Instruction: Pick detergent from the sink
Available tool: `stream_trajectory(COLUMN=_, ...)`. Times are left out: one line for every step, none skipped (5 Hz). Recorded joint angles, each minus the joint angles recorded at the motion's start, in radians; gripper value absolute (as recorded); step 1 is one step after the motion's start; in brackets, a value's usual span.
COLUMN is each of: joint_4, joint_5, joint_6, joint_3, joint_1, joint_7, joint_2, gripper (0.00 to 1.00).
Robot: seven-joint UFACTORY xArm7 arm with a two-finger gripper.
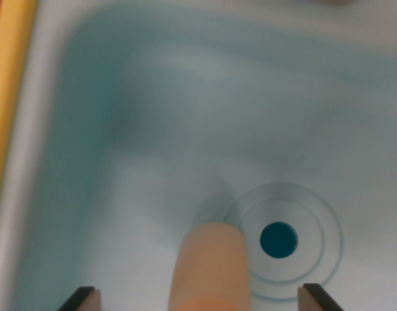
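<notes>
The detergent [211, 265], a smooth peach cylinder just beside the drain [278, 239], looks rigid, slippery; the released pincer [197, 299] should clasp its sides.

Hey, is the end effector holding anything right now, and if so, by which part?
Nothing is held. The peach cylindrical detergent bottle stands between the open end effector fingertips, which don't touch it.

The view looks straight down into a pale blue-white basin [185, 110] with rounded inner corners. A yellow strip [9, 78] borders the rim along the wrist view's left edge. Ringed grooves surround a dark teal drain hole [278, 239] in the floor. Lighting is soft and even; focus is blurred.
</notes>
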Motion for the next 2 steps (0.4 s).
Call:
stream_trajectory(joint_4=-0.020, joint_5=0.0010, joint_6=-0.021, joint_3=-0.003, joint_1=-0.0017, joint_7=-0.009, joint_2=0.002, gripper=0.00)
stream_trajectory(joint_4=-0.020, joint_5=0.0010, joint_6=-0.021, joint_3=-0.003, joint_1=-0.0017, joint_7=-0.009, joint_2=0.002, gripper=0.00)
